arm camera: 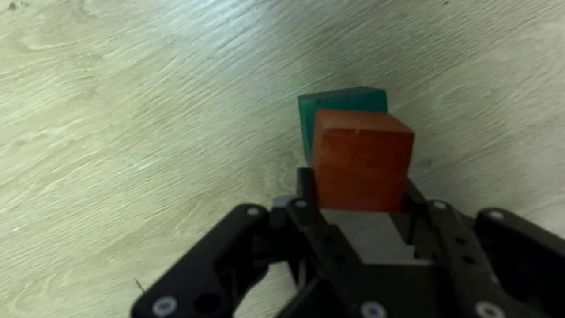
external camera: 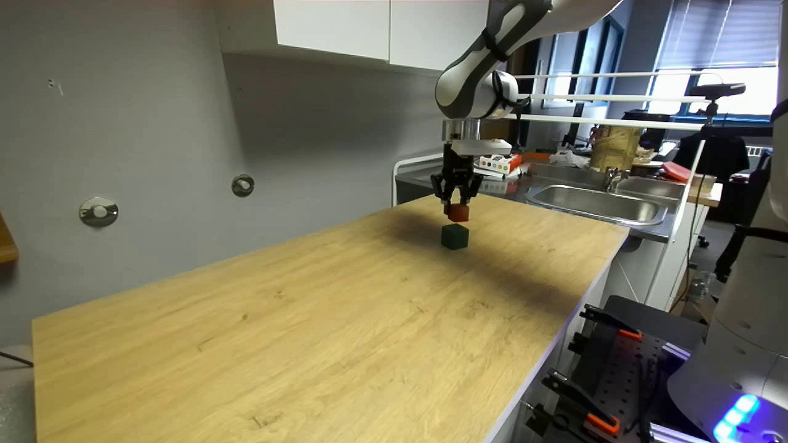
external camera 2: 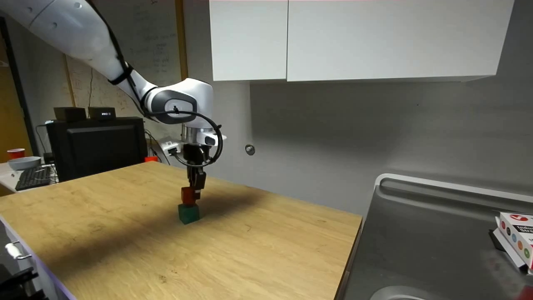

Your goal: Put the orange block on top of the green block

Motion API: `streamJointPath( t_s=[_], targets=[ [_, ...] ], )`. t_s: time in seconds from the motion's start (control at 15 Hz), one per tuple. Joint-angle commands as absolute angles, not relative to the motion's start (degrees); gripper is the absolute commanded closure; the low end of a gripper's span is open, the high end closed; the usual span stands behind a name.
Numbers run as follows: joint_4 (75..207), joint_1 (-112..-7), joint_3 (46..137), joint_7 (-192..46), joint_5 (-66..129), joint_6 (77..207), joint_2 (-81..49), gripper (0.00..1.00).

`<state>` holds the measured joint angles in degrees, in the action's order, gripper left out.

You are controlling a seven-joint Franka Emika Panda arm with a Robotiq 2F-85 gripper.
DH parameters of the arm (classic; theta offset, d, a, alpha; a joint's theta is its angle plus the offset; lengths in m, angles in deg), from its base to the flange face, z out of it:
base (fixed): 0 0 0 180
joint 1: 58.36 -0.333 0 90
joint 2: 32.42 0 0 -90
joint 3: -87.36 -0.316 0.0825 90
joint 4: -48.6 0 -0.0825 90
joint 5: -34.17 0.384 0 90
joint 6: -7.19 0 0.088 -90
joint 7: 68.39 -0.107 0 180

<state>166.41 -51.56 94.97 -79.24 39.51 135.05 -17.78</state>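
Closed on the sides of the plain orange-red cube [arm camera: 363, 164], the tool [arm camera: 358, 187] holds it just above the plain dark green cube [external camera: 455, 237] on the wood-grained surface [external camera: 295, 332]; in both exterior views they nearly line up, so mostly downward travel seems needed

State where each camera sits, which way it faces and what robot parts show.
An exterior view: higher than the tabletop, looking toward the sink; arm, base and gripper show.
An exterior view: near the metal countertop, facing the wall and white cabinets; arm and gripper show, no base.
Wrist view: mounted above the gripper, facing down at orange block, green block and tabletop; only the gripper shows.
Both exterior views share arm, gripper, blocks and white cabinets.
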Motion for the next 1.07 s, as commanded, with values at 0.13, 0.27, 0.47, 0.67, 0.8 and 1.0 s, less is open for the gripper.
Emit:
streamJointPath(
  t_s=[0.13, 0.27, 0.47, 0.67, 0.8, 1.0],
  targets=[
    [160.53, -51.42, 95.01, -79.62, 39.28, 131.41, -13.42, 0.81],
    [160.07, -51.4, 94.92, -79.48, 39.51, 131.29, -12.54, 0.81],
    [159.61, -51.35, 94.94, -79.52, 39.64, 130.85, -11.41, 0.73],
    [159.41, -51.31, 94.86, -79.43, 39.88, 130.28, -11.23, 0.23],
    [159.47, -51.48, 94.81, -79.58, 39.72, 129.62, -11.19, 0.11],
    [159.84, -51.96, 94.62, -79.81, 39.49, 128.5, -11.63, 0.0]
  ],
)
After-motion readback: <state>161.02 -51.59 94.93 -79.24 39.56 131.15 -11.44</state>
